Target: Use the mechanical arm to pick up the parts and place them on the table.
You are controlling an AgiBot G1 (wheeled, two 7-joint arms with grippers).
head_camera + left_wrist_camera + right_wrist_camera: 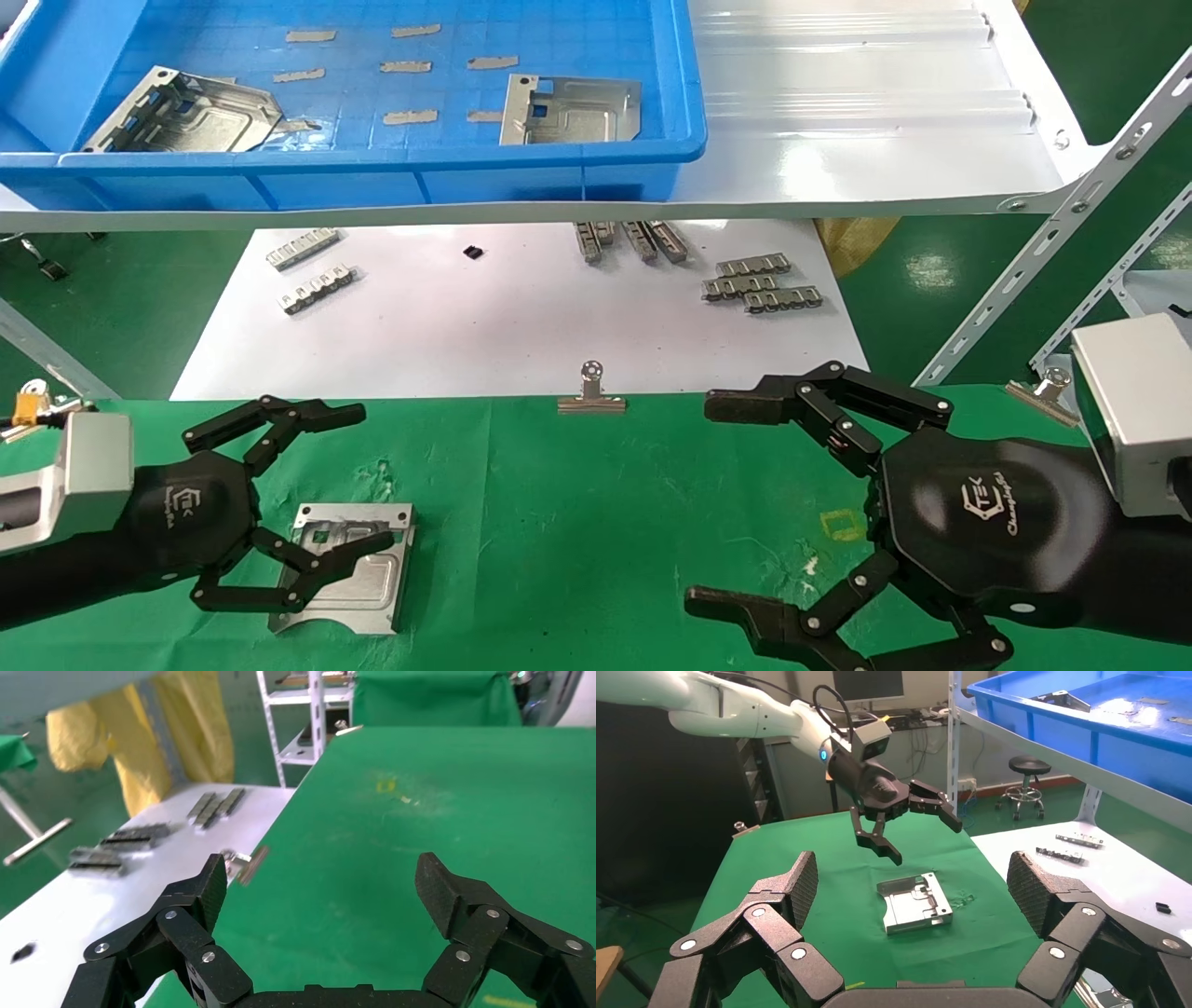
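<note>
Head view: left black gripper (358,475) spread empty above flat silver stamped plate (358,582) on green cloth table (577,531); right black gripper (712,503) spread empty too.

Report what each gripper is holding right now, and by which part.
Nothing is held. The left gripper hangs open above the part lying flat on the table, clear of it. The right gripper is open and empty.

Shiny stamped-metal part (346,567) on wrinkled cloth table (577,522)
</note>
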